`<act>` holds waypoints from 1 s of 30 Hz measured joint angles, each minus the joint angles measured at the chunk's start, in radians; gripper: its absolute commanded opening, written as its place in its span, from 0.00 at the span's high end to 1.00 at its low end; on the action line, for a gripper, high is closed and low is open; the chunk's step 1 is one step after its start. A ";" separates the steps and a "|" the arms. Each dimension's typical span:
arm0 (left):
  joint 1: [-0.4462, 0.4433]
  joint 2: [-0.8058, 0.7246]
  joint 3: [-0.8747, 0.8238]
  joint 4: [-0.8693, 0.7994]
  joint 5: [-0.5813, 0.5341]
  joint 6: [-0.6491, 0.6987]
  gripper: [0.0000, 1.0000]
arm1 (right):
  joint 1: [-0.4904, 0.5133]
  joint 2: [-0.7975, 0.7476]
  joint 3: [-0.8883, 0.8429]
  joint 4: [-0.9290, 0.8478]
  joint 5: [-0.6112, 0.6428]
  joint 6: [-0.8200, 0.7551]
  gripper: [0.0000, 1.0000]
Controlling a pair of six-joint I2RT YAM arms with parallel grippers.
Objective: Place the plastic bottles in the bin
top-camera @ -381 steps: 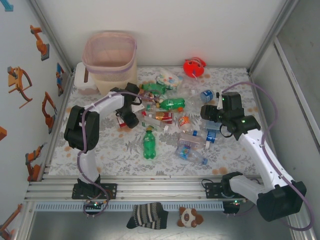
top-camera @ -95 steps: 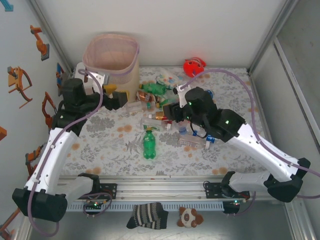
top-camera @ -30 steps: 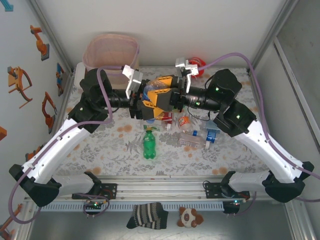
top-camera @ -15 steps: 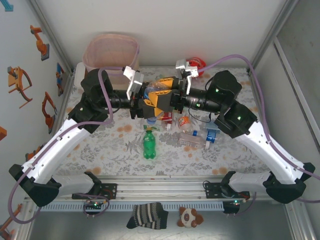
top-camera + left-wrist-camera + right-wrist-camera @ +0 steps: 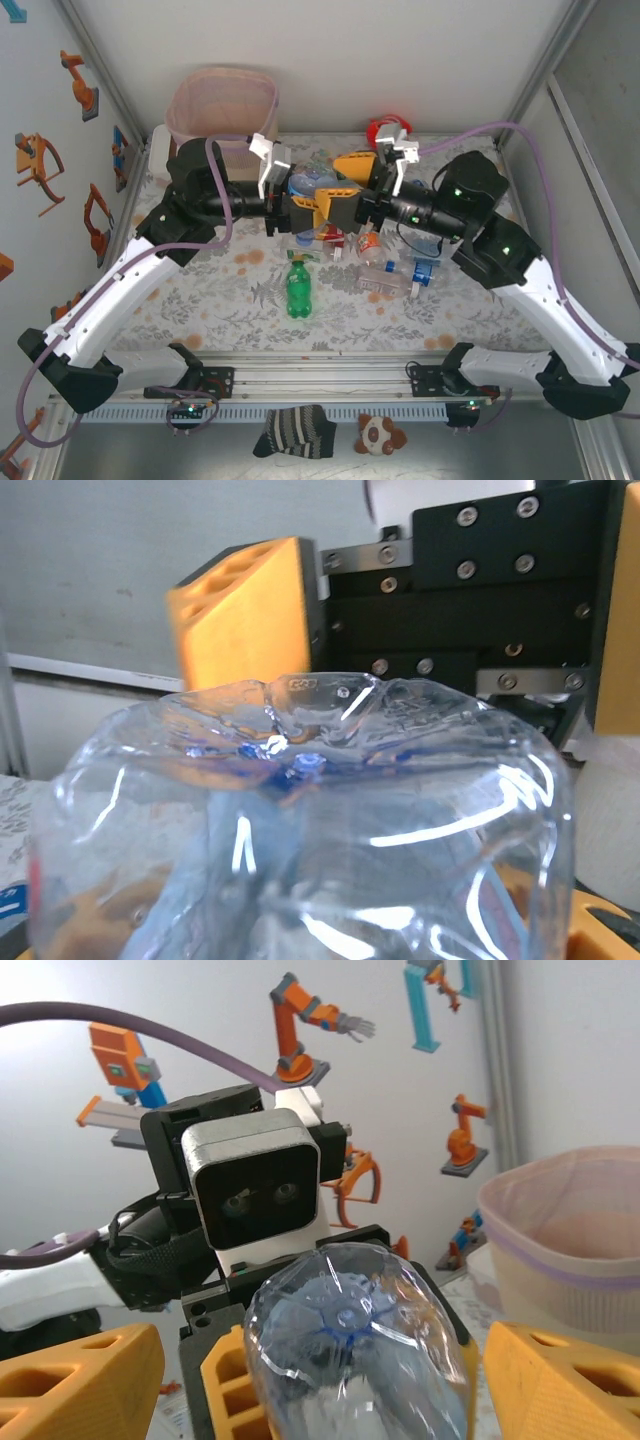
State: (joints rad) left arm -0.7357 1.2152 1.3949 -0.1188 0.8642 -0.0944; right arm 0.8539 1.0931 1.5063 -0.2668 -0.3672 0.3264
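**Surface.** Tabletop (image 5: 200,300) with a grey leaf-and-flower covering and a metal rail (image 5: 320,380) along the near edge. A striped sock (image 5: 295,430) and a small plush toy (image 5: 380,435) lie below the rail.

**Room.** White panel walls. Orange and blue robot stickers (image 5: 40,165) are on the left wall.

**Bin** (image 5: 215,100). Pale pink, in the far left corner, well apart from the held bottle.

**Clear bottle** (image 5: 312,180). Raised above the middle of the tabletop, lying crosswise between the two tools.

**Left tool** (image 5: 303,197). Clamped on the clear bottle.

**Right tool** (image 5: 347,183). Orange fingers spread wide on either side of the bottle's base, not touching it.

**Loose bottles.** A green bottle (image 5: 298,287) lies alone toward the near side. A cluster of clear bottles (image 5: 385,275) lies right of centre.

**Hidden or unclear.**
- The arms cover the far part of the cluster, so no count is possible.
- The red toy (image 5: 385,130) is partly behind the right wrist.
- The white box (image 5: 157,155) is mostly behind the left arm.
- The held bottle's cap end is not discernible.
- In the left wrist view the bottle blurs most of what lies behind it.
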 measured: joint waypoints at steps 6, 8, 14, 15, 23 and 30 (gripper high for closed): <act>0.037 0.000 0.007 -0.042 -0.124 0.032 0.53 | 0.000 -0.103 -0.035 -0.042 0.135 -0.037 0.18; 0.067 0.002 0.017 -0.058 -0.168 0.037 0.53 | 0.000 -0.130 -0.048 -0.045 0.168 -0.044 0.18; 0.205 0.038 0.071 -0.073 -0.290 0.037 0.53 | 0.000 -0.176 -0.077 -0.068 0.230 -0.059 0.18; 0.226 0.049 0.083 -0.074 -0.309 0.037 0.52 | 0.000 -0.179 -0.080 -0.071 0.235 -0.058 0.18; 0.376 0.169 0.220 -0.075 -0.462 0.036 0.52 | 0.000 -0.191 -0.097 -0.088 0.257 -0.058 0.19; 0.504 0.303 0.274 -0.018 -0.562 -0.019 0.54 | 0.000 -0.203 -0.098 -0.090 0.266 -0.058 0.19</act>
State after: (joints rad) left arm -0.2314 1.5185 1.6684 -0.1371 0.3019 -0.1131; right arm 0.8539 0.8902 1.4078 -0.3569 -0.1017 0.2684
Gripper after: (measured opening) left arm 0.460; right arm 0.811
